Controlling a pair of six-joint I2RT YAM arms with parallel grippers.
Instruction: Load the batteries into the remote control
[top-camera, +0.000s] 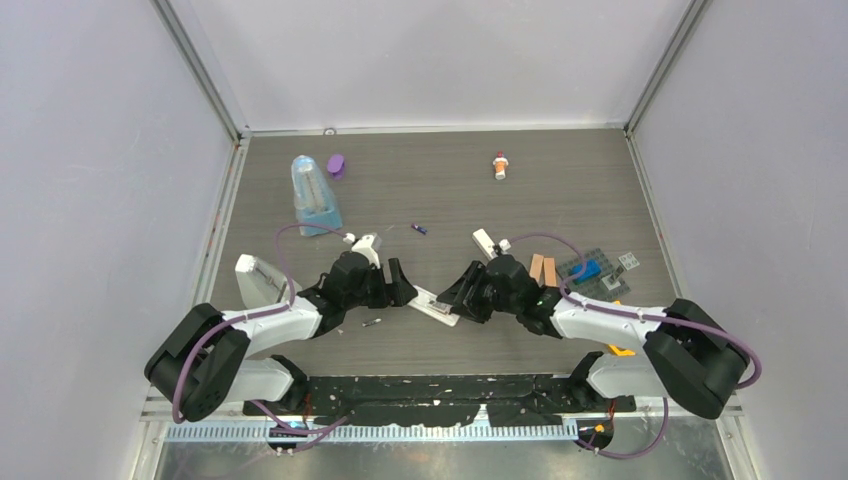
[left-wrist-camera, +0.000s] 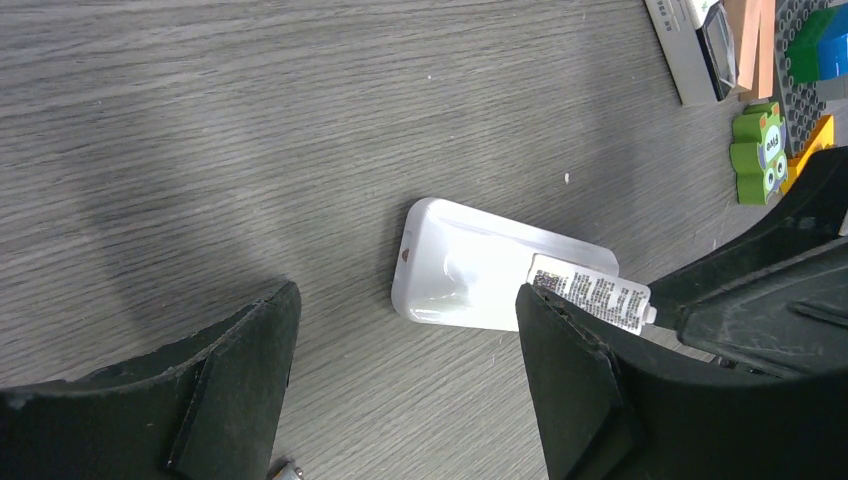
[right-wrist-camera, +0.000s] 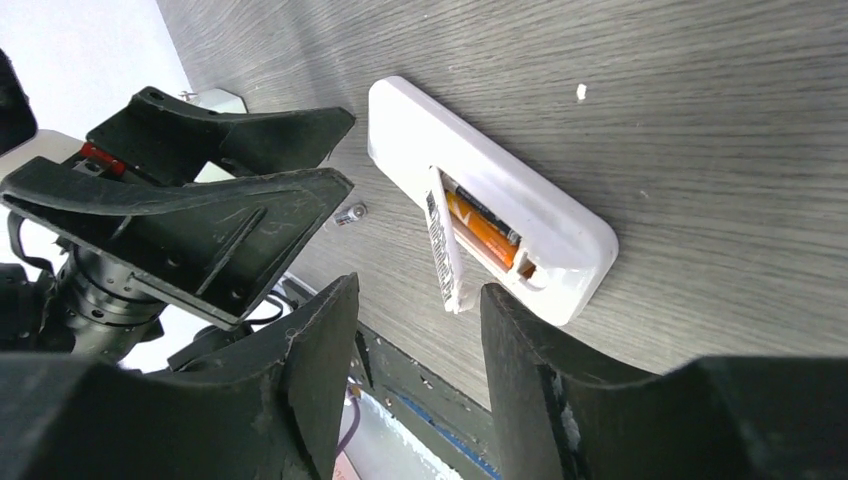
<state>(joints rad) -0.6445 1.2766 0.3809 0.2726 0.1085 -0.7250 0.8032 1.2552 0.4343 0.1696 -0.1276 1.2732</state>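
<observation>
BODY | left arm (top-camera: 270, 322), right arm (top-camera: 600, 322): white links between bulky black joint housings | purple cables (top-camera: 278, 245) loop along each arm | left claw (left-wrist-camera: 405, 300), right claw (right-wrist-camera: 415, 290): matte black | fingers (right-wrist-camera: 310, 370): broad wedge-shaped plates, scuffed pale edges

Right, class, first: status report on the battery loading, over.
Grippers open, empty: left gripper, right gripper. Between them remote control, face down, cover ajar, orange battery and dark battery inside. One loose battery on table beside it; nothing blocking.
</observation>
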